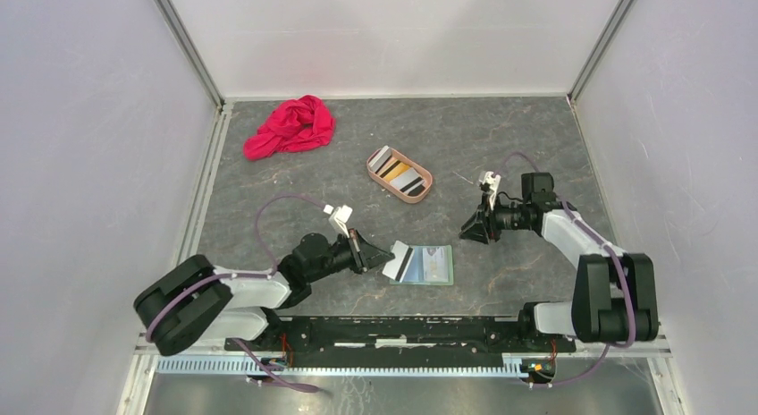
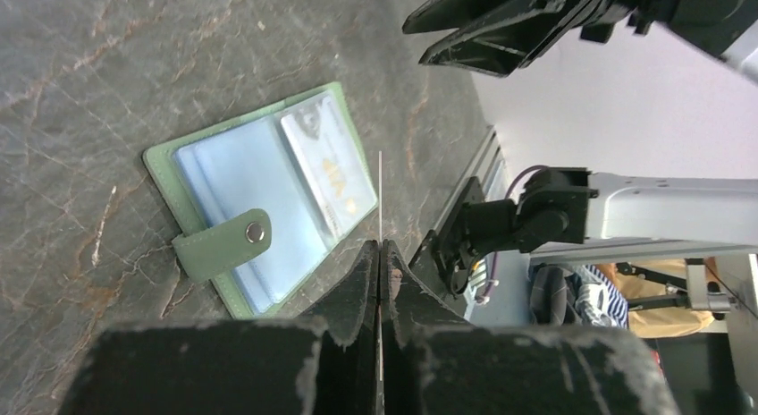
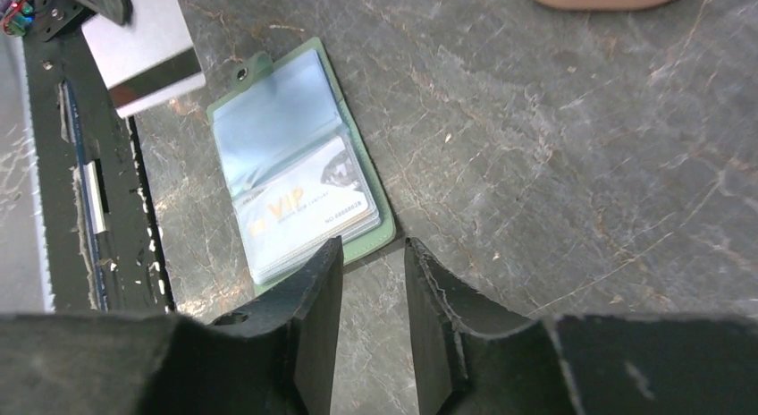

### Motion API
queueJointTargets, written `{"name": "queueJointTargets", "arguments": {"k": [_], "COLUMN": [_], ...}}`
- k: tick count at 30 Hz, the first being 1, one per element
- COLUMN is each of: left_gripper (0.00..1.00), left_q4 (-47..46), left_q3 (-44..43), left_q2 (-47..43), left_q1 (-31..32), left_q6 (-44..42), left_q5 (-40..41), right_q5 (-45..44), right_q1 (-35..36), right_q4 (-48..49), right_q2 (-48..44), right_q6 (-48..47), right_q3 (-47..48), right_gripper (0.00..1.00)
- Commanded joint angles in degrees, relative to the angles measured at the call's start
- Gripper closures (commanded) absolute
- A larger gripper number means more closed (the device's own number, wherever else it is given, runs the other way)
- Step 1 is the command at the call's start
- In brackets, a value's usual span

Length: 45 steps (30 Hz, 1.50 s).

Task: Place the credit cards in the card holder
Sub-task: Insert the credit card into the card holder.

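Top view: the card holder (image 1: 432, 265) lies open near the table's (image 1: 536, 156) six-o'clock edge. At its nine o'clock the left gripper (image 1: 385, 256) pinches a grey card (image 1: 400, 263). A tray (image 1: 428, 182) sits at twelve, a red cloth (image 1: 290, 126) at eleven.
Left wrist: that card shows edge-on.
Right wrist: the right gripper (image 3: 374, 249) hangs narrowly parted and empty, with open tabletop at three.

The top camera overlooks the whole table (image 1: 518, 138); both wrist cameras, close above it, share the card holder (image 3: 282, 120).
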State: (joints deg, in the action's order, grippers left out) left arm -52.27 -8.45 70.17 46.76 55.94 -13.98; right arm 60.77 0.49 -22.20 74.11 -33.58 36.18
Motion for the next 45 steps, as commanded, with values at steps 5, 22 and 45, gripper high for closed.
{"name": "queueJointTargets", "arguments": {"k": [5,22,45], "left_gripper": [0.98,0.98,0.98], "left_q4": [-7.1,-11.7,-12.1], "left_q3": [-6.4,-7.1,-8.4], "left_q2": [14.2,24.0,28.9], "left_q1": [3.7,4.0,4.0], "left_q6": [2.6,5.3,8.1], "left_q5": [2.9,5.6,6.3], "right_q5": [-2.3,-5.6,-9.6], "right_q1": [5.3,10.2,12.1], "right_q4": [-3.0,-2.7,-2.5], "right_q2": [6.5,11.8,14.3], "right_q6": [-1.2,0.8,1.8], "right_q3": [2.6,3.4,3.6], "right_gripper": [0.64,0.67,0.67]}}
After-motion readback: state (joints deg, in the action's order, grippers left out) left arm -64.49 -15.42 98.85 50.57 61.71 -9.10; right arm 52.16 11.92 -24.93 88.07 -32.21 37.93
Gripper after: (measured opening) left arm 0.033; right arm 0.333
